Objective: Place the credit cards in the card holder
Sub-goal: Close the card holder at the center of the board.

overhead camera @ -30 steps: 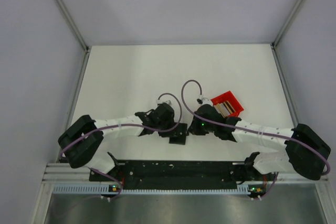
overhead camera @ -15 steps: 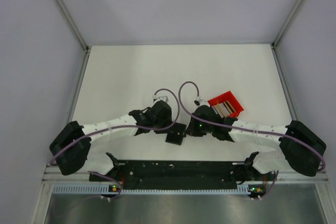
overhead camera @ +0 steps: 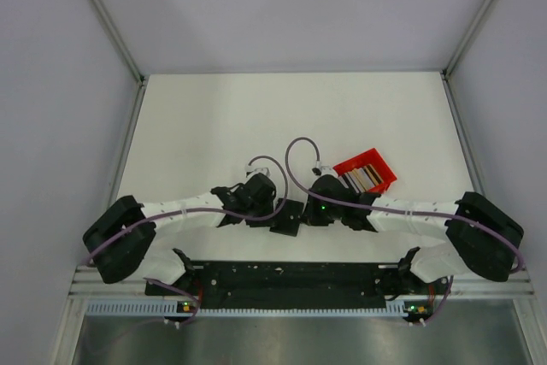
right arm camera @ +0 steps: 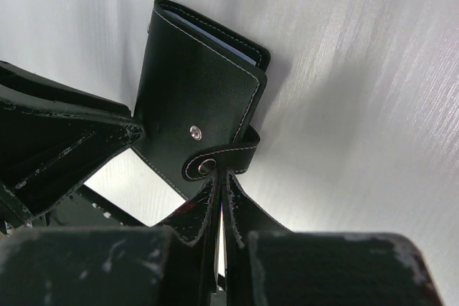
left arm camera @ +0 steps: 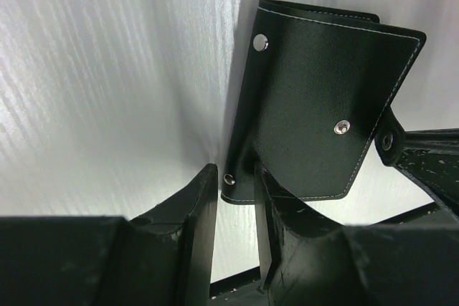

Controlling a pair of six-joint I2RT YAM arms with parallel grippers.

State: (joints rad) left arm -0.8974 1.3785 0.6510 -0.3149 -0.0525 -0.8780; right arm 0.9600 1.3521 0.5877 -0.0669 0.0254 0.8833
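Both arms reach in toward the middle of the desk (overhead camera: 214,117), near its front edge, and meet over the card holder (overhead camera: 288,216). It is a small black stitched fold-over wallet and sits between the two pincers.

From the left wrist, the holder (left arm camera: 323,98) shows its dark outer face with silver snap studs. Its lower left corner sits in the gap of the left pincer (left arm camera: 235,173). The two fingers stand partly apart, one on either side of that corner. From where I look I cannot tell whether they actually press on it or only bracket it.

From the right wrist, the holder (right arm camera: 193,91) is folded shut, with a sliver of pale inner leaves showing at its top edge. Its closing strap (right arm camera: 215,161) wraps around from the side, with a stud on it. The right pincer (right arm camera: 222,180) is closed tight, and its tips are nipped onto the lower edge of that strap.

Off to the right, just behind the right arm, a red tray (overhead camera: 382,163) sits at an angle on the desk. The credit cards (overhead camera: 361,179) lie inside it as dark and pale strips side by side. They are apart from the holder, with the right wrist between the two.
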